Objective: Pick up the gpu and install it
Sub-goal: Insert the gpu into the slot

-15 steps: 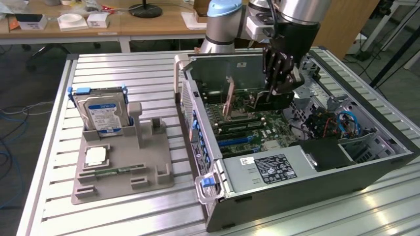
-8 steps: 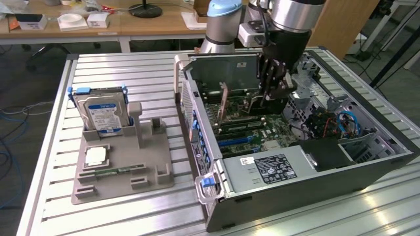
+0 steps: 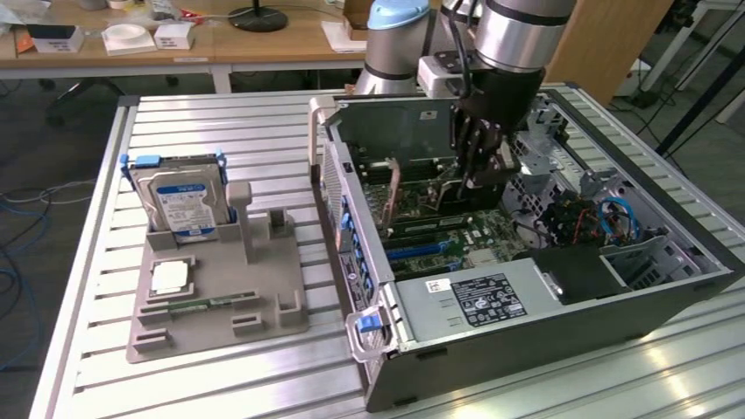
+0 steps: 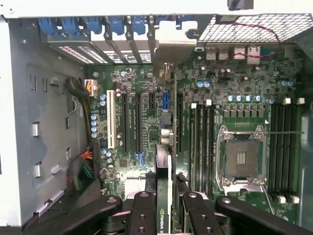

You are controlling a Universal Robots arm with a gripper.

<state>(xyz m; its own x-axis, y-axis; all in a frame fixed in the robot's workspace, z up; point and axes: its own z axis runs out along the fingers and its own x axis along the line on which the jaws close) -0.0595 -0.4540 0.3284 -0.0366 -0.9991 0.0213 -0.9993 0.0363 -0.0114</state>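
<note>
I have the jaws pinching the gpu (image 4: pixel 164 164) by its flat faces, down inside the open computer case (image 3: pixel 559 349). The card stands on edge over the motherboard (image 4: pixel 129 171) (whether it touches a slot, I can't tell). Its silvery bracket (image 4: pixel 168 46) points toward the blue latches (image 4: pixel 93 24) on the case wall at the exterior view's left. The hard drive (image 3: pixel 181 205) stands in its grey holder (image 3: pixel 222 305) on the tabletop (image 3: pixel 209 122), well apart.

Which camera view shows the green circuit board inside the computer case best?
The wrist view: it looks straight onto the green circuit board, so its slots and square socket are plain to see. The exterior view shows a slanted part of it, low inside the case.
</note>
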